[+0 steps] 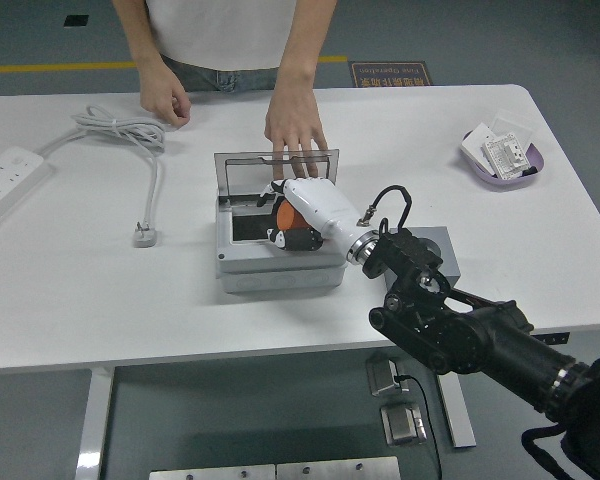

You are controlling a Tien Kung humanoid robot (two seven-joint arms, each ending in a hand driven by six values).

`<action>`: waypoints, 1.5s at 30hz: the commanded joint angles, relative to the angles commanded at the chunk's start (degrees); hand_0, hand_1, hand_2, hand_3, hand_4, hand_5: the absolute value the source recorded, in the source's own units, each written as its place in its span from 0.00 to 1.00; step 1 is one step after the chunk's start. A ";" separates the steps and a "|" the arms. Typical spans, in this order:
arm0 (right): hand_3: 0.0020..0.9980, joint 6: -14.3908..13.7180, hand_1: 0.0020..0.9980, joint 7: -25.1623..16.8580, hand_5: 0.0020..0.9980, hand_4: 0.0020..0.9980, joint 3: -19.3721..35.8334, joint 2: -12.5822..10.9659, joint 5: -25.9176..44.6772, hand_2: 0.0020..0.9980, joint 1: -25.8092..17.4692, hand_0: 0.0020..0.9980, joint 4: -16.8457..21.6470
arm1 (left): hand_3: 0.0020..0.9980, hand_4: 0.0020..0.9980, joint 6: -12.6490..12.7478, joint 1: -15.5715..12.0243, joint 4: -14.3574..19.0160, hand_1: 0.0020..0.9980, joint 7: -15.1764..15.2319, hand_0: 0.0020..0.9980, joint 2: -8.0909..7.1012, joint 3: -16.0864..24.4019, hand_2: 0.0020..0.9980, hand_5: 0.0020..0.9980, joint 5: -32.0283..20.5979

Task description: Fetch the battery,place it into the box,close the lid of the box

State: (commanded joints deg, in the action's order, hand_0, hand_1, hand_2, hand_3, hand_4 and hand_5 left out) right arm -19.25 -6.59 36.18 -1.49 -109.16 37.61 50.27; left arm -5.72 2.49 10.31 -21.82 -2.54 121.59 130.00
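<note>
Right hand (298, 218) inside open box (280, 255), fingers curled on orange battery (286, 213); release and lid (276, 168) closing remain.

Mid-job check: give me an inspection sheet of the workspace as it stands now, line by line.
Surface: white table, bare along the near edge.
Job's things: grey box at centre, its clear lid standing open; orange battery held over the box's inside.
Clutter: purple tray with small packets at far right; grey block right of the box.
Robot hands: right robot hand shut on the battery; left not in view.
Cables: white power strip at left edge, its cord coiled, its plug lying loose on the table.
Surroundings: a person at the far side, one hand on the lid's top edge, the other hand resting on the table.
</note>
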 joint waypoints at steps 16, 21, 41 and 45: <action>0.54 0.41 0.44 -0.22 0.37 0.77 0.25 0.08 -0.02 0.49 -0.01 0.39 -0.02 | 0.64 0.67 -0.54 -0.04 0.00 0.62 -0.08 0.54 0.28 -0.30 0.60 0.29 0.00; 0.53 0.45 0.44 -0.35 0.37 0.77 0.10 -0.01 0.22 0.49 0.12 0.39 0.28 | 0.64 0.67 -0.69 -0.05 0.00 0.62 -0.17 0.54 0.29 -0.28 0.60 0.28 0.00; 0.51 1.51 0.57 -1.15 0.37 0.79 1.10 -0.50 0.91 0.56 -0.10 0.72 0.77 | 0.63 0.65 -1.38 -0.20 0.00 0.62 -0.06 0.54 0.47 -0.25 0.56 0.28 0.00; 0.51 1.57 0.62 -1.22 0.38 0.79 1.47 -0.73 1.05 0.61 -0.50 0.77 0.95 | 0.63 0.65 -2.23 -0.26 0.00 0.61 0.52 0.54 0.53 -0.26 0.56 0.28 -0.41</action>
State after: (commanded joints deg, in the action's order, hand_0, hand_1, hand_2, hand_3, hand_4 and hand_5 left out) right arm -17.69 -7.82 37.65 -2.22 -108.11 37.11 51.22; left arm -7.95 2.23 10.31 -21.30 -2.01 121.33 129.59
